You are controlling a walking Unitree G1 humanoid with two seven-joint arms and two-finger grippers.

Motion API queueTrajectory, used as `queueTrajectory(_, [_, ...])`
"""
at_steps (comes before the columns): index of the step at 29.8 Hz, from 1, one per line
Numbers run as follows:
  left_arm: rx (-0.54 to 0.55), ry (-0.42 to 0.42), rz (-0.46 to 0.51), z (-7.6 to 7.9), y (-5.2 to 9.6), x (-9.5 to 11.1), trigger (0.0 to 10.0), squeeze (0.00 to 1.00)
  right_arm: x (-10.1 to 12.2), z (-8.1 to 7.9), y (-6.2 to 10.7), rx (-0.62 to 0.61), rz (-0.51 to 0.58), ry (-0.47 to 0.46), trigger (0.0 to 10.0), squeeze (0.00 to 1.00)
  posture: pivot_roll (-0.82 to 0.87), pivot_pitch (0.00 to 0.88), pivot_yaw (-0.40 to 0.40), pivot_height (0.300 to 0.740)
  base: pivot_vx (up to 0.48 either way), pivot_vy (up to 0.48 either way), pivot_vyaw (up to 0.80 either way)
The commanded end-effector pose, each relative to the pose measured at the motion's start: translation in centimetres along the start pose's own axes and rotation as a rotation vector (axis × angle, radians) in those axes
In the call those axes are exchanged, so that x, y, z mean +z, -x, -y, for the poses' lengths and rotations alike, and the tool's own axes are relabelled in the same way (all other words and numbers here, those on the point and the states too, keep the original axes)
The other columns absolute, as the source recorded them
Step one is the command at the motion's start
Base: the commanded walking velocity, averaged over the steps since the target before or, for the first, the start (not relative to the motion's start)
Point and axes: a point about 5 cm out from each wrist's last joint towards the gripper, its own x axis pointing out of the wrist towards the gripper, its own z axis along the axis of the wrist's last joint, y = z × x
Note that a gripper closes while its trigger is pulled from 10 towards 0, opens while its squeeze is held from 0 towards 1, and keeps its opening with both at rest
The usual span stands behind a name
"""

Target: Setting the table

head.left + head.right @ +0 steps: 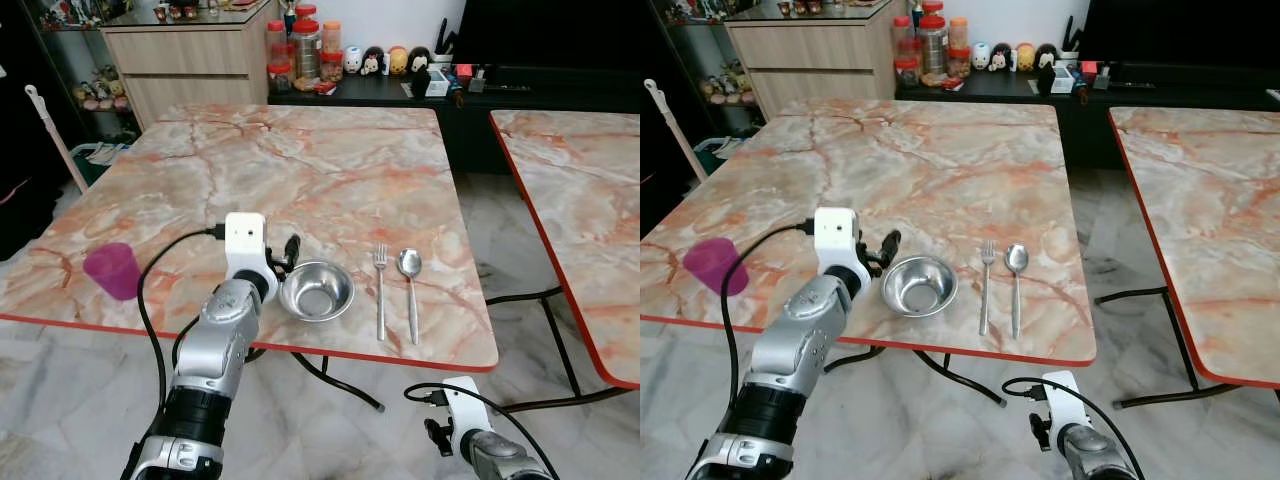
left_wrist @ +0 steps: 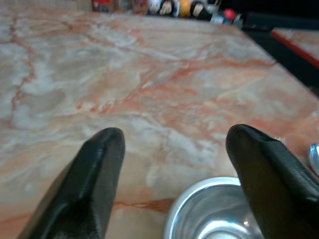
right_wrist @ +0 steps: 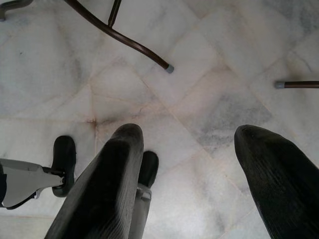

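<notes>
A steel bowl [image 1: 316, 290] stands near the front edge of the marble table [image 1: 300, 160]. To its right lie a fork [image 1: 380, 290] and a spoon [image 1: 410, 285], side by side. A purple cup [image 1: 112, 270] stands at the front left corner. My left gripper [image 1: 290, 250] hovers just left of the bowl's rim, open. In the left wrist view its right finger hides part of the bowl [image 2: 214, 214], not touching it. My right gripper [image 3: 189, 184] hangs open below the table's front edge, over the floor.
A second marble table [image 1: 580, 190] stands to the right across a narrow gap. A low cabinet with jars and figurines [image 1: 330, 55] runs along the back wall. Black table legs [image 3: 119, 35] cross the tiled floor under the table.
</notes>
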Motion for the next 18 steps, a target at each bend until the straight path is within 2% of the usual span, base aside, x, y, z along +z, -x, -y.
queueTrajectory(1, [0.037, -0.021, -0.020, -0.6, -0.4, 0.0, 10.0, 1.00, 0.4, -0.1, 0.0, 0.000, 0.011, -0.002, 10.0, 0.00, 0.02, 0.000, 0.030, 0.740, 0.000, 0.000, 0.00])
queueTrajectory(3, [0.037, -0.022, -0.033, -0.6, -0.5, -0.1, 10.0, 1.00, 0.4, -0.1, 0.0, 0.000, 0.011, -0.003, 10.0, 0.00, 0.02, 0.000, 0.030, 0.740, 0.000, 0.000, 0.00])
queueTrajectory(4, [0.022, -0.022, -0.079, -0.4, -0.7, -0.7, 10.0, 0.00, 0.4, -0.1, 0.0, -0.001, 0.011, -0.004, 10.0, 0.00, 0.02, 0.000, 0.029, 0.740, 0.000, 0.000, 0.00])
queueTrajectory(14, [0.027, -0.009, -0.201, -0.6, -0.8, -2.6, 10.0, 0.00, 0.3, -0.1, 0.0, -0.001, 0.009, -0.007, 10.0, 0.00, 0.01, 0.006, 0.037, 0.740, 0.000, 0.000, 0.00])
queueTrajectory(18, [0.002, 0.030, -0.226, -0.7, -0.8, -2.7, 10.0, 0.00, 0.2, -0.1, 0.0, 0.000, 0.009, -0.011, 10.0, 0.00, 0.01, 0.012, 0.042, 0.740, 0.000, 0.000, 0.00])
